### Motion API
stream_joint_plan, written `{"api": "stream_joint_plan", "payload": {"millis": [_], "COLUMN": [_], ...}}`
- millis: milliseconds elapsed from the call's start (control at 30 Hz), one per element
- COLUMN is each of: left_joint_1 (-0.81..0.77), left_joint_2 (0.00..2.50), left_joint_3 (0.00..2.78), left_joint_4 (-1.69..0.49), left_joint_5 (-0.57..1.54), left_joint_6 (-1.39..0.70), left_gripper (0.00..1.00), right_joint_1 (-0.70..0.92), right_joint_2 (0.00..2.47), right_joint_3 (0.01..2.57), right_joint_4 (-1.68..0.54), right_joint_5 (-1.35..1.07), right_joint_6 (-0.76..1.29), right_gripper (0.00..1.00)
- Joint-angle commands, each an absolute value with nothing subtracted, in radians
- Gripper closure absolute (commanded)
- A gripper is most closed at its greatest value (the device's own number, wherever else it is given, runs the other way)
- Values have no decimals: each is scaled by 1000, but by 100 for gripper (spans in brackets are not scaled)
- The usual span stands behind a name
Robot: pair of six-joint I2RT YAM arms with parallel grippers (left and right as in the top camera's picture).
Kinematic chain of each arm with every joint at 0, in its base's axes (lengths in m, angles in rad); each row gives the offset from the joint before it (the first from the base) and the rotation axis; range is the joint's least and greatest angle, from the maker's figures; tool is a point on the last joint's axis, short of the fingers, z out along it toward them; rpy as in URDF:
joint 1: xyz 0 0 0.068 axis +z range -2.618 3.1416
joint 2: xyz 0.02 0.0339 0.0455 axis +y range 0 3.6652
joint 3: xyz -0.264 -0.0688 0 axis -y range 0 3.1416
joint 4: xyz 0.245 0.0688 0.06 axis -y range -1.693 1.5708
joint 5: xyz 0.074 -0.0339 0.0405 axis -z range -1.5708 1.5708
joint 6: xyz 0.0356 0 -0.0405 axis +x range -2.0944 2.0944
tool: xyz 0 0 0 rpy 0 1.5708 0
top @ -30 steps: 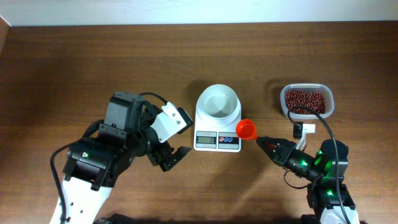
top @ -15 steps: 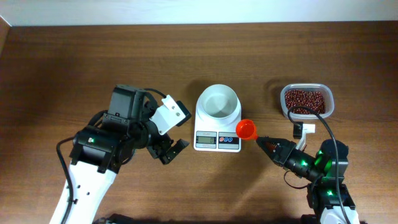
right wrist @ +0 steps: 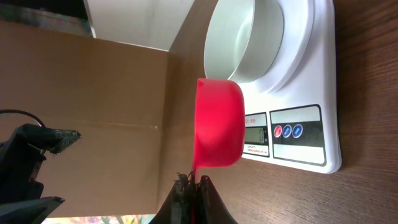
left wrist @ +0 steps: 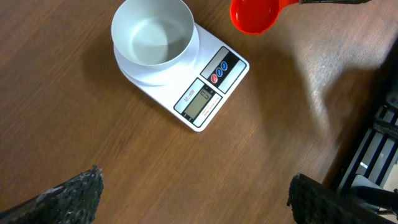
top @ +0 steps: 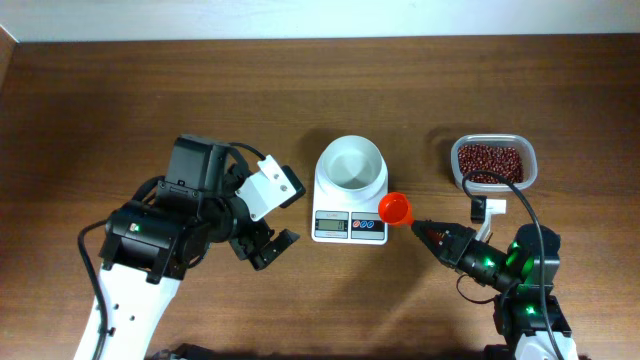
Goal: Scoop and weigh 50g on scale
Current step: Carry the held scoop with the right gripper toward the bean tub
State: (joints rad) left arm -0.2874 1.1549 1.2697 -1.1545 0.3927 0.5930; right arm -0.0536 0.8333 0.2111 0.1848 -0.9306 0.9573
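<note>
Scoop (top: 395, 209) in right claw (top: 420, 227), beside scale (top: 349, 225)

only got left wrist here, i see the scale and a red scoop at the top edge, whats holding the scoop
Observer: The right gripper is shut on the handle of the red scoop, which hangs at the right front corner of the scale.
Operator: ok and where are the beans, none in my view
Observer: The red beans are in a clear tub on the table, to the right of the scale and ahead of the right arm.
</note>
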Motion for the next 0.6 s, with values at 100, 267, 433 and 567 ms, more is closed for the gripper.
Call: {"api": "stream_joint_plan", "payload": {"millis": [100, 267, 433, 567], "left_joint_1": [-282, -282, -282, -282], "left_joint_2": [1155, 1155, 1155, 1155], "left_joint_3": [1287, 1287, 1287, 1287], "left_joint_4": [-1155, -1155, -1155, -1153], "left_joint_5": [397, 397, 397, 397], "left_joint_6": [618, 618, 618, 618], "left_gripper": [1, 1, 1, 1], "right_joint_1": [-60, -68, -183, -317], "right_joint_2": [832, 832, 832, 832], "right_joint_3": [216, 216, 233, 297], "right_joint_4": [231, 342, 341, 341], "right_joint_5": [-960, -995, -1051, -1151], "right_joint_6": [939, 920, 862, 834], "right_gripper": [96, 96, 96, 96]}}
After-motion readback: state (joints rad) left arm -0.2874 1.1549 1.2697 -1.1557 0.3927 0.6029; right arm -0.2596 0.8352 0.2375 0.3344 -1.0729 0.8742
